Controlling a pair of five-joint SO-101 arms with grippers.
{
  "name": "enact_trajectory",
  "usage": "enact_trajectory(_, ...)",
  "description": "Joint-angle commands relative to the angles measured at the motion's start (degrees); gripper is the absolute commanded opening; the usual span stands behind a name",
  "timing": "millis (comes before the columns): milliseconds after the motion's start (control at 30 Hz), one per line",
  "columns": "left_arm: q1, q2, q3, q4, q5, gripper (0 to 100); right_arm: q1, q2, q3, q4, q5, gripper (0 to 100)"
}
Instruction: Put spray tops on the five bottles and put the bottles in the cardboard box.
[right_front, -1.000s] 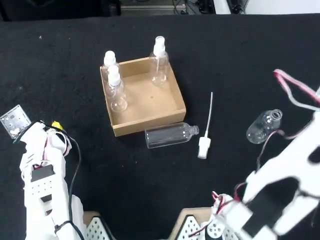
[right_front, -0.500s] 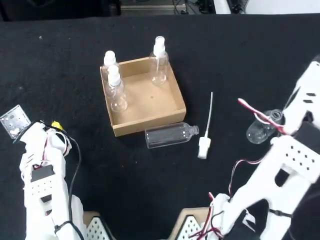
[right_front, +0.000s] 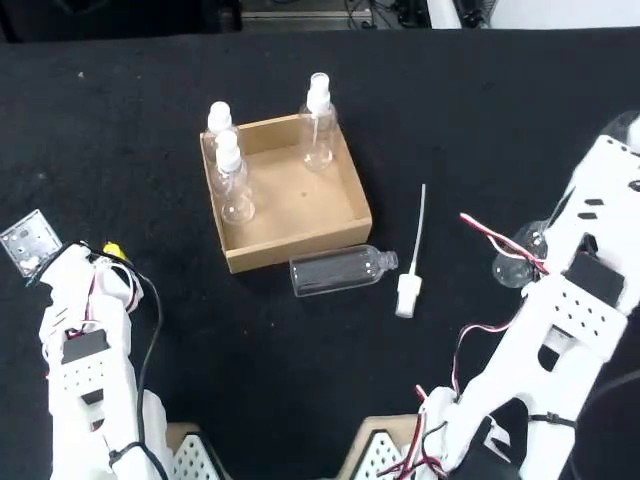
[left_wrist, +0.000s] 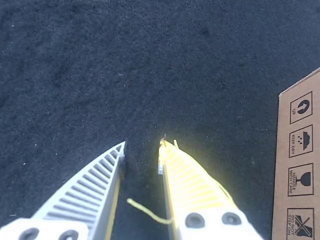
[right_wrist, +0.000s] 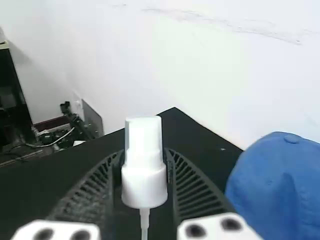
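Observation:
The cardboard box (right_front: 300, 205) sits mid-table with three capped bottles: two at its far-left corner (right_front: 228, 165) and one at the far-right corner (right_front: 319, 125). An uncapped clear bottle (right_front: 340, 271) lies in front of the box, beside a loose spray top (right_front: 408, 291) with its long tube. Another uncapped bottle (right_front: 512, 262) lies farther right, partly hidden by the raised right arm (right_front: 580, 290). My right gripper (right_wrist: 144, 156) is shut on a white spray top (right_wrist: 144, 170), held up toward a wall. My left gripper (left_wrist: 142, 146) hangs slightly open over bare black cloth, with the box wall (left_wrist: 300, 165) beside it.
Black cloth covers the table (right_front: 480, 110). The left arm (right_front: 85, 350) stands at the near-left corner. A blue rounded object (right_wrist: 277, 185) appears in the right wrist view, off the table. The arm bases (right_front: 380, 455) sit at the near edge.
The right arm shifted a little sideways and now stands tall over the right-hand bottle, covering part of it. The left arm and the table objects stayed put.

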Motion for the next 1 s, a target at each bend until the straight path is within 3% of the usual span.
enact_trajectory(0,-0.31,-0.88,-0.40,-1.32,-0.44,9,-1.05,-4.53,-0.66,-1.85,-0.26,1.1)
enact_trajectory(367,-0.48,-0.88,-0.40,-1.32,-0.44,9,-1.14,-21.93,8.57,-0.79,0.00,1.1)
enact_trajectory(633,-0.57,-0.88,-0.40,-1.32,-0.44,9,-0.79,-24.66,24.75,-20.13,0.09,1.1)
enact_trajectory(967,-0.48,-0.88,-0.40,-1.32,-0.44,9,-1.05,-24.75,30.20,-21.36,2.11,1.1)
